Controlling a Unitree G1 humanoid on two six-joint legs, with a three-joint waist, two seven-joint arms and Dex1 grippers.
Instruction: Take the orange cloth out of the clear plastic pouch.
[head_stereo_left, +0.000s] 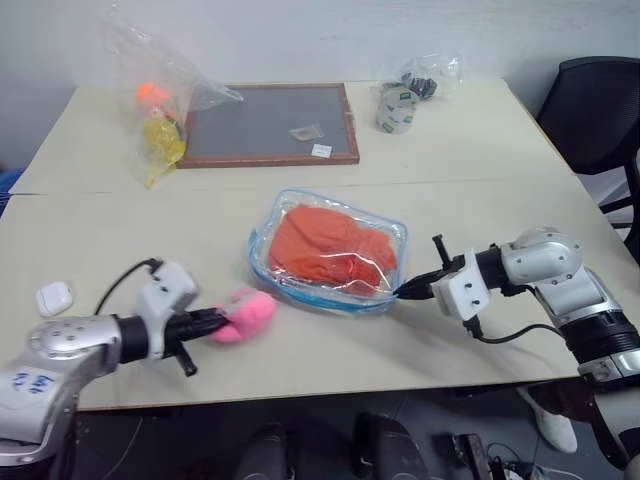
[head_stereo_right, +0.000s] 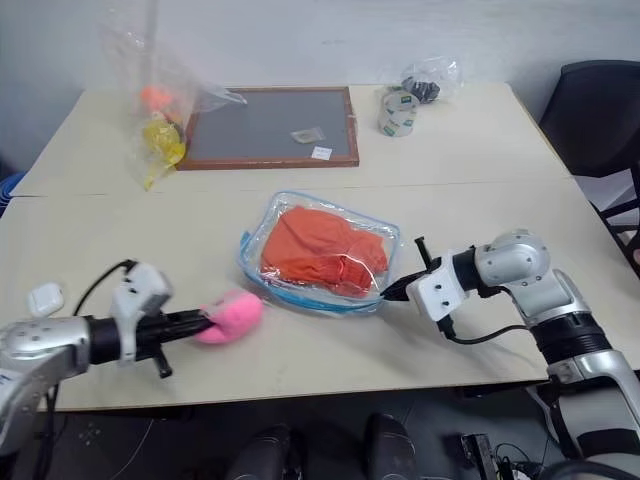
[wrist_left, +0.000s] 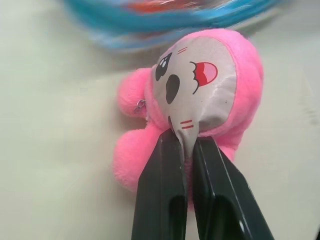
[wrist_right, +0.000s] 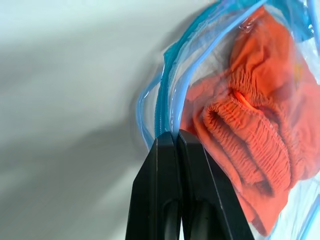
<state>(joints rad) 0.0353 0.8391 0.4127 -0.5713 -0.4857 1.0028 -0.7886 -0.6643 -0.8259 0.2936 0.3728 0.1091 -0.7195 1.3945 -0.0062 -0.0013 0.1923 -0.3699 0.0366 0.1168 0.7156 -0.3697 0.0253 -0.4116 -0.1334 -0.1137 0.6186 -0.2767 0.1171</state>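
Note:
The orange cloth (head_stereo_left: 330, 247) lies bunched inside the clear plastic pouch (head_stereo_left: 270, 225), which sits mid-table with its blue trim showing. My right gripper (head_stereo_left: 403, 290) is shut on the pouch's blue edge (wrist_right: 165, 117) at its near right corner. To the left of the pouch, my left gripper (head_stereo_left: 215, 323) is shut on a pink plush toy (head_stereo_left: 245, 314), pinching the grey face fabric (wrist_left: 192, 95) between its fingers (wrist_left: 161, 195). The plush sits just off the pouch's near left edge.
A framed grey board (head_stereo_left: 270, 123) lies at the back of the table. A wrinkly clear bag (head_stereo_left: 160, 85) with orange and yellow items stands at the back left. A tape roll (head_stereo_left: 396, 108) sits at the back right, a small white case (head_stereo_left: 54, 297) near the left edge, and a black chair (head_stereo_left: 600, 110) to the right.

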